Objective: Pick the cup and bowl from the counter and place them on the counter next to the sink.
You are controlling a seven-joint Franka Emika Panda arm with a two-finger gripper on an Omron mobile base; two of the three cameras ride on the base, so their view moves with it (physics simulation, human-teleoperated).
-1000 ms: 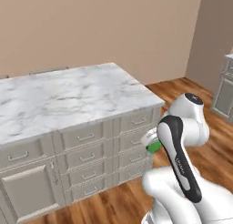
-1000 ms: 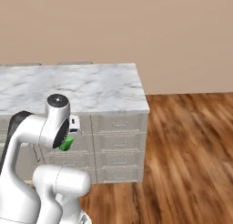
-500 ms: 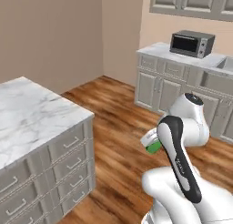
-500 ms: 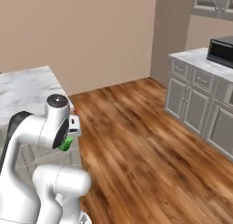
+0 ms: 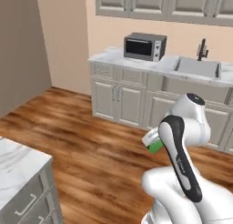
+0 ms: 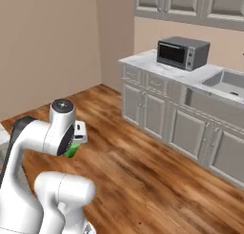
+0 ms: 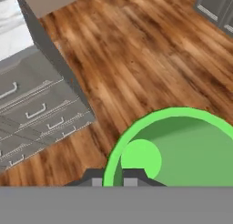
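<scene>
The green cup is held low in front of the arm's folded wrist, with my gripper shut on it. From the other side the cup pokes out under the gripper. In the hand view I look down into the cup, its rim pinched at my gripper. The sink with its black faucet sits in the white counter along the far wall. The sink and counter also lie at the right. The bowl is out of view.
A microwave stands on the counter left of the sink, seen again as the microwave. The marble island's corner is at lower left, its drawers below the hand. Wood floor lies between.
Both base views have swung from the marble island round to the wall with microwave and sink: the base has turned. The arm's pose is unchanged and the cup stays gripped.
</scene>
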